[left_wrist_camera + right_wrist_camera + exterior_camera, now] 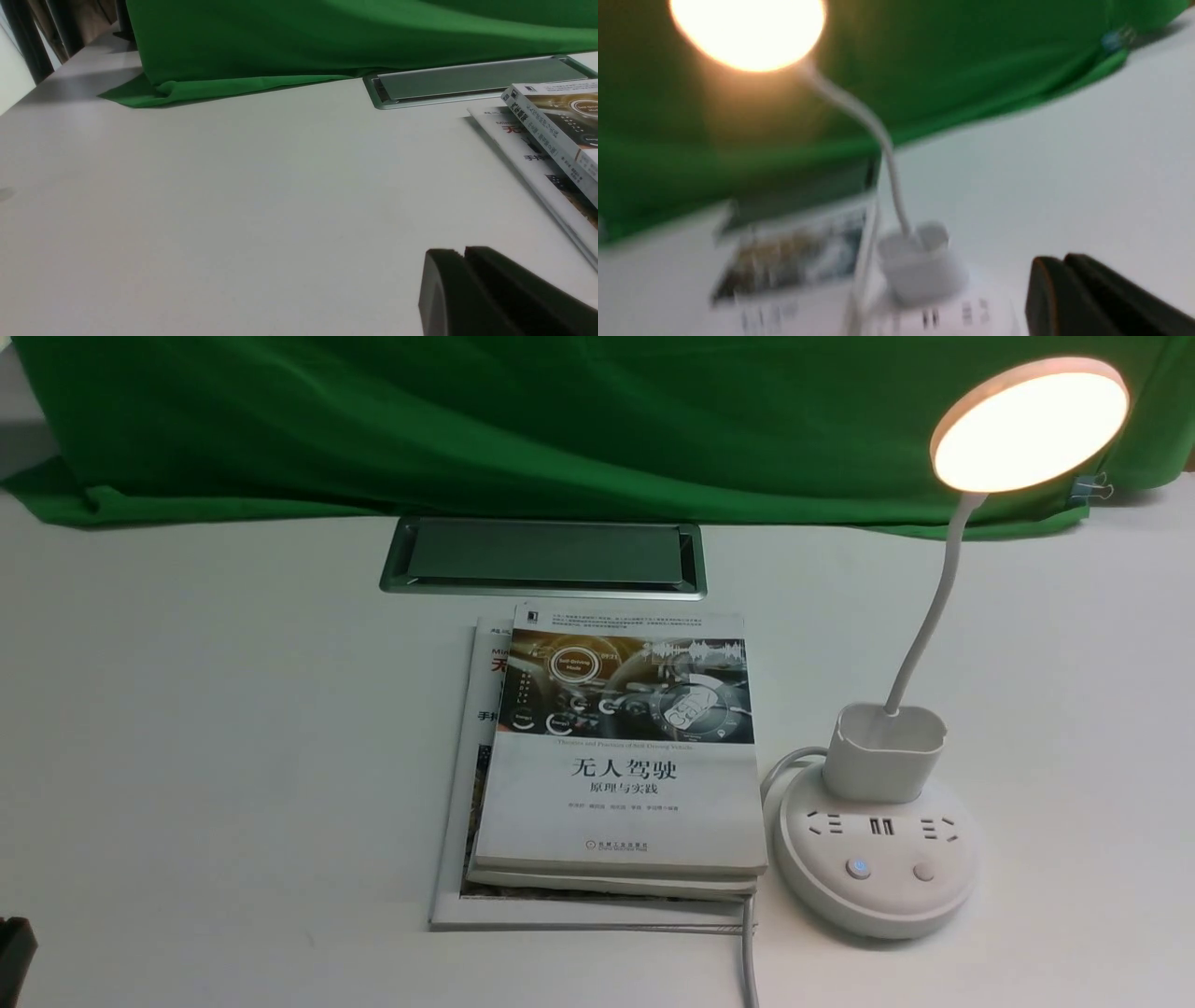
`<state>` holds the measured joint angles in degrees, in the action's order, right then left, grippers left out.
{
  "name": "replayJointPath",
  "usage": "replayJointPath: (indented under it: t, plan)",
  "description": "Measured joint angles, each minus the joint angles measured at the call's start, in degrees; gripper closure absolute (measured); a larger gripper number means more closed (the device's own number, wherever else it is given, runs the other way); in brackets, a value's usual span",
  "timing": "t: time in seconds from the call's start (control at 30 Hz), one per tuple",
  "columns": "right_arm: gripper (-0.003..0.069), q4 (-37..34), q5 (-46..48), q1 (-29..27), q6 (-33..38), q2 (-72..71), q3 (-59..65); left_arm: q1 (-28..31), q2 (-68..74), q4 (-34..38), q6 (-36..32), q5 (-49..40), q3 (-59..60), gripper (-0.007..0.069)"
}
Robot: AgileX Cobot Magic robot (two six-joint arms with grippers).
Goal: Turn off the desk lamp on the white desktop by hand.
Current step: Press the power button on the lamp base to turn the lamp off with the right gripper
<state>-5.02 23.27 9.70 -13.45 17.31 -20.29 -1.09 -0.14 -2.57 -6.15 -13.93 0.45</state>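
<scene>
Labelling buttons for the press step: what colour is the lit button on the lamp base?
Blue glow on the left button; best seen in the front view.

Books (621,803) lie stacked at the centre of the front view, a thinner booklet (451,887) beneath them. Green cloth (560,429) hangs across the top, a clip (1090,487) at its upper right.

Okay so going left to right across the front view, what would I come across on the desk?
Left gripper's dark tip at the lower left edge → stacked books → desk lamp with its head lit.
</scene>
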Motion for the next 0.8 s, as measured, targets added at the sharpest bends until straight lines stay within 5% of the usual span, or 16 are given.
replayJointPath:
  t: [0.27, 0.8]
  plan:
    - [0.0599, -0.1, 23.9, 3.7, 13.1, 33.4, -19.8, 0.0, 0.0, 0.0, 0.0, 0.0, 0.0, 0.0605]
    - [0.0606, -0.2, 24.1, 9.5, 13.1, 71.5, -34.3, 0.0, 0.0, 0.0, 0.0, 0.0, 0.0, 0.0605]
